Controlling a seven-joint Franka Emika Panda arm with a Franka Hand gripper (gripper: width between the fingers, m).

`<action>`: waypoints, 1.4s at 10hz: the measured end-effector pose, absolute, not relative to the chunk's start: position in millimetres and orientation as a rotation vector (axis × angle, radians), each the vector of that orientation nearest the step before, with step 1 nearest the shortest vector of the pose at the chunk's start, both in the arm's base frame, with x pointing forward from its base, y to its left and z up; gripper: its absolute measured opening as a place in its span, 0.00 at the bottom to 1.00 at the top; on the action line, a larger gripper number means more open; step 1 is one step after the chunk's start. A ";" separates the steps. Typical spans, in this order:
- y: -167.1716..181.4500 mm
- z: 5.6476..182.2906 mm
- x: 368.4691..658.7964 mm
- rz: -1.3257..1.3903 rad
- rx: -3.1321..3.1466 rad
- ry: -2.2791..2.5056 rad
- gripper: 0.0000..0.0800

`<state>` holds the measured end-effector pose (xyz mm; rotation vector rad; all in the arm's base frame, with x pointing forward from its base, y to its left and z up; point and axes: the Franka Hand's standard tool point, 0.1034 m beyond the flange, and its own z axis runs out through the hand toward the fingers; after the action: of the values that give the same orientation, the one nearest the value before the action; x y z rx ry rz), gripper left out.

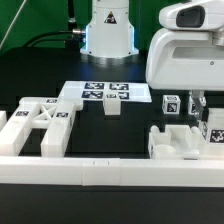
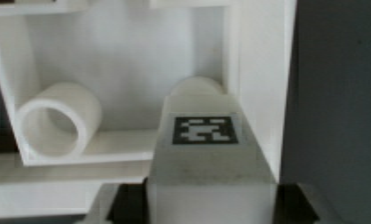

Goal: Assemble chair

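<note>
Front rail [image 1: 110, 172] edges the parts. Gripper [image 1: 204, 112] at the exterior view's right, frame [image 1: 40, 125] well apart at its left, table [image 1: 115, 137] between. The wrist view best shows fingers [image 2: 121, 206] narrow, clamping a tagged bar [image 2: 203, 150].

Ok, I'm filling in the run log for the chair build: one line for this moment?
step: chair assembly | end effector: shut on tagged white part | X-braced frame: apart, exterior view's left

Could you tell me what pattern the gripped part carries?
The part is white plastic with a square black-and-white tag; wrist view shows it best.
</note>
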<state>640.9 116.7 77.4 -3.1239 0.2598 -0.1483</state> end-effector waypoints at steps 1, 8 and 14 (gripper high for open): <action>112.5 77.5 642.8 -0.168 -3.107 0.377 0.36; 91.3 79.9 643.7 -0.153 -2.994 0.949 0.46; 74.0 123.8 613.2 -0.166 -3.095 0.518 0.81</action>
<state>613.2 74.0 123.8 -3.0949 0.5177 -0.1661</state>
